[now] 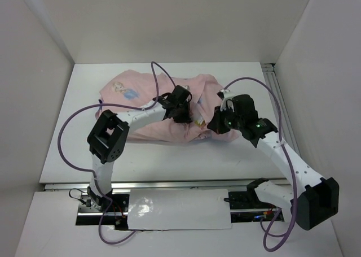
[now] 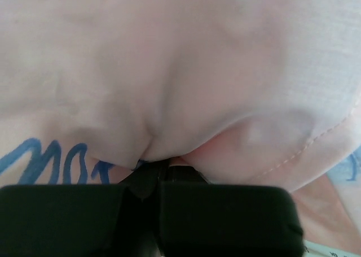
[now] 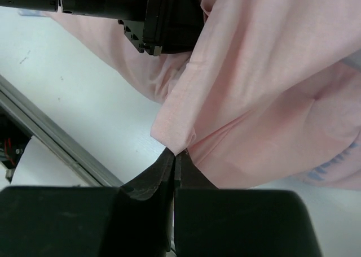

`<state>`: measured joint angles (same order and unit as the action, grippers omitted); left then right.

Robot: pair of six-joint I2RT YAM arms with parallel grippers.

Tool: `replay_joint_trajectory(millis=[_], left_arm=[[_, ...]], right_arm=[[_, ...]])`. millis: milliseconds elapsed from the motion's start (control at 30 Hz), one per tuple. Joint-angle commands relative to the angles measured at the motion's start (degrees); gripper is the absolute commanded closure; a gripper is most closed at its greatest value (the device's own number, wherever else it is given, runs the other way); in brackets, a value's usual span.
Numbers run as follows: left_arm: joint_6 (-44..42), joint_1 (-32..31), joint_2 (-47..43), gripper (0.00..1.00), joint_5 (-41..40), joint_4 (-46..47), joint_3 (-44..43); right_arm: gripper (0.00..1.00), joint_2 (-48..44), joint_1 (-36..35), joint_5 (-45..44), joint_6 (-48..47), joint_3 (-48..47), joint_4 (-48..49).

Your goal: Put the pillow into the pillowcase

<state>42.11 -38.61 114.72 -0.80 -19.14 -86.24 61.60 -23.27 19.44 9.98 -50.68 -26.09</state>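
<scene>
The pillowcase (image 1: 158,107) lies bunched on the white table, pale pink side out, with a small Elsa print at its far left. My left gripper (image 1: 181,111) sits on its middle, shut on a fold of the pink cloth (image 2: 161,165). My right gripper (image 1: 217,124) is at its near right edge, shut on a hemmed corner of the pillowcase (image 3: 176,152). The left gripper (image 3: 163,20) also shows at the top of the right wrist view. The pillow is hidden under the cloth. A small yellow-white bit (image 1: 198,122) shows between the grippers; I cannot tell what it is.
White walls close in the table (image 1: 84,116) on the left, back and right. A metal rail (image 1: 169,184) runs along the near edge and another (image 1: 276,99) along the right side. Purple cables (image 1: 67,127) loop over both arms.
</scene>
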Motion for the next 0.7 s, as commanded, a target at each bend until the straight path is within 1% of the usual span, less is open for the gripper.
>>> replay_joint_trajectory(millis=[0,67,100,167,233,267,300,333,367,400,433,533,567,633,667], left_arm=[[-1.1,2.8,0.7,1.0,-6.0,0.3,2.2],[-2.0,2.1,-1.2,1.0,-5.4,2.3,2.9],[-3.6,1.1,-3.9,1.0,-4.7,3.3,4.6],[-4.9,0.0,-7.6,1.0,-4.1,5.3,6.7],[-6.1,-0.9,-11.7,1.0,-3.3,8.6,10.7],[-6.6,-1.7,-15.9,1.0,-2.7,9.5,12.1],[-7.1,-2.5,-18.0,1.0,-2.2,10.5,14.9],[-7.1,-2.5,-20.1,1.0,-2.2,12.3,16.4],[-7.1,-3.2,-23.8,1.0,-2.7,12.3,17.6],[-7.6,-3.8,-25.5,1.0,-3.2,12.3,19.5],[-7.7,-3.8,-27.0,1.0,-3.9,12.3,20.3],[-9.1,-5.2,-30.9,1.0,-3.9,12.3,21.8],[-9.1,-5.7,-30.9,1.0,-3.3,12.9,22.3],[-10.4,-6.3,-31.6,1.0,-2.6,12.9,22.3],[-10.4,-7.0,-31.6,0.96,-2.6,12.3,21.8]], right_arm=[[1.0,-5.4,0.4,11.8,2.1,-3.4,3.5],[1.0,-3.3,0.4,9.2,4.0,-1.0,7.5],[1.0,-2.5,0.4,7.6,4.9,1.4,8.9],[1.0,1.2,0.4,5.1,5.7,2.8,11.3],[1.0,4.2,0.4,4.4,5.7,2.8,12.5],[1.0,6.7,0.4,3.5,5.7,3.5,13.3],[0.98,7.8,0.4,4.2,5.7,4.0,16.3],[0.94,8.9,0.4,5.4,5.7,4.5,17.4],[0.87,10.5,0.4,6.2,5.7,4.5,18.2],[0.78,11.2,0.4,6.7,5.7,4.5,19.6],[0.75,11.2,0.4,7.3,5.7,5.1,20.1],[0.68,12.4,-0.1,7.3,5.0,5.1,20.7],[0.51,12.4,-0.1,7.3,5.0,5.1,20.7],[0.27,12.4,-0.1,7.3,4.3,4.5,20.1],[0.13,11.9,-0.1,7.3,4.3,4.5,19.6]])
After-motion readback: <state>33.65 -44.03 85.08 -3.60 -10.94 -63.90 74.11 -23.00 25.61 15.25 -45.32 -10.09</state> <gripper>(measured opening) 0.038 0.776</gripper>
